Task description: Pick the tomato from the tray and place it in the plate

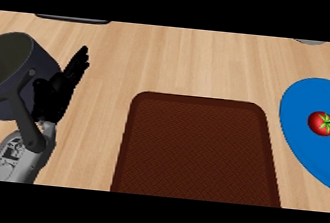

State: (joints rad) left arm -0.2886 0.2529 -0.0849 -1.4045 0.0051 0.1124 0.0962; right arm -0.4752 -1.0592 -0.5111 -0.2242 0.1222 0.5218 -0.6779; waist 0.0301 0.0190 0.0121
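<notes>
The tomato [322,123], red with a green stem top, lies on the blue plate [299,131] at the view's right side, a little right of the plate's visible middle. It sits far to the right of the only robot hand in view, the left robot hand [57,90], with the whole tray between them. No robot hand touches the tomato.

The plate runs off the right edge of the view, its left rim just beside the tray's right edge. The tray [198,149] is dark brown with a woven-looking floor and rounded corners; it lies in the middle of the wooden table [188,60], well to the right of the left robot hand, and nothing rests on it.

The left robot hand shows at the view's left, on a grey forearm rising from the lower edge. Its black fingers [77,65] are straight and point up and away, held close together, holding nothing. Just left of this robot hand stands a dark pot [9,68], tilted so its inner wall shows, with its long handle [28,120] crossing in front of the forearm. The right robot hand does not show.

Above the left robot hand, at the table's far edge, a dark flat object [73,19] is partly cut off. A grey object [310,41] peeks in at the far right.
</notes>
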